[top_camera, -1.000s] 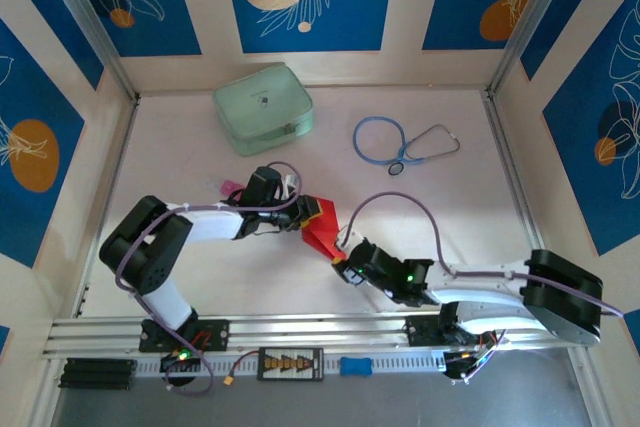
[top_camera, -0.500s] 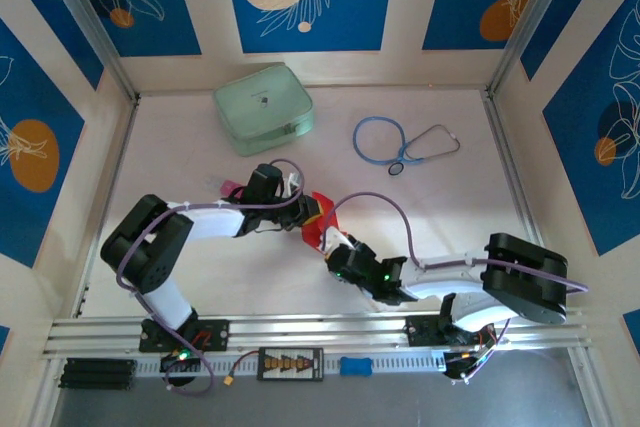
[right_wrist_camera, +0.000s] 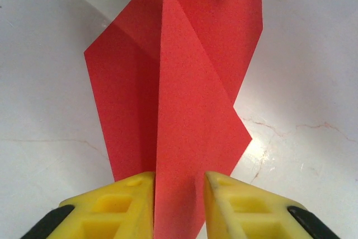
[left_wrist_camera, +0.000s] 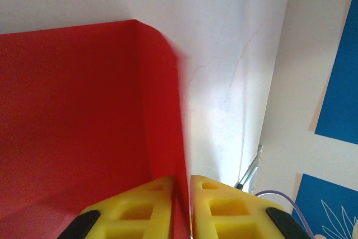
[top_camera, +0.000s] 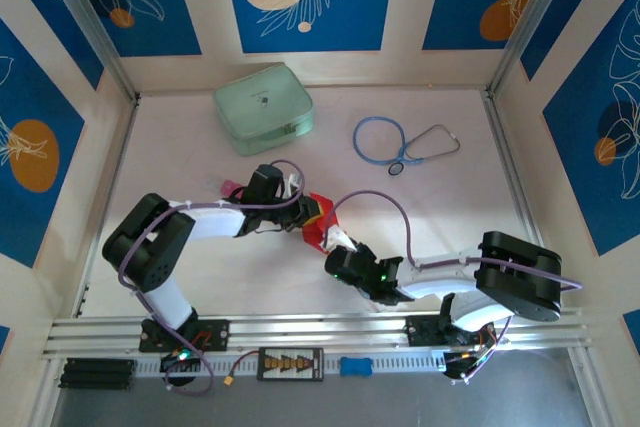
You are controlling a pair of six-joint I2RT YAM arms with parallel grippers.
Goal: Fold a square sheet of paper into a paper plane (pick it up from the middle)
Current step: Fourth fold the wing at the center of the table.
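The square sheet of paper point(top_camera: 318, 231), already creased, sits near the middle of the table point(top_camera: 450, 217) with the left gripper point(left_wrist_camera: 182, 186) pinched shut on its edge, while the right gripper point(right_wrist_camera: 179, 188) has moved in and narrowed about the raised fold, its grip not yet certain, apparently to press that crease.

Bright, even light glares off the table point(right_wrist_camera: 263, 144) (wrist close-ups slightly soft).
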